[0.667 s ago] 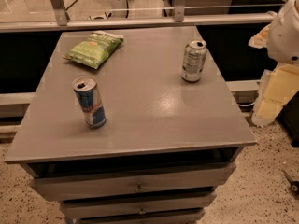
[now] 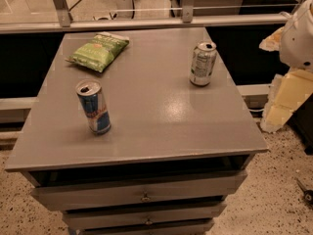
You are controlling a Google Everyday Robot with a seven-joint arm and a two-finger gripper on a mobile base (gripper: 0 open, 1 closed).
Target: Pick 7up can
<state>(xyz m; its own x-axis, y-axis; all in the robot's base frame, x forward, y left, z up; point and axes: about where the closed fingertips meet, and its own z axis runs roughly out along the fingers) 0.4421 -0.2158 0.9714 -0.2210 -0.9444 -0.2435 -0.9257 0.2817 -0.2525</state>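
The 7up can [image 2: 203, 63], silvery-white with green markings and an open silver top, stands upright near the back right of the grey table [image 2: 161, 131]. My gripper [image 2: 287, 98] shows as cream-coloured parts under the white arm housing [image 2: 299, 33] at the right edge of the view. It hangs beyond the table's right side, well apart from the can and higher than it, and nothing shows in its hold.
A taller slim blue-and-silver can [image 2: 93, 106] stands upright at the front left. A green chip bag [image 2: 99, 50] lies at the back left. A metal rail [image 2: 146, 22] runs behind the table, and drawers [image 2: 142, 196] sit below its front edge.
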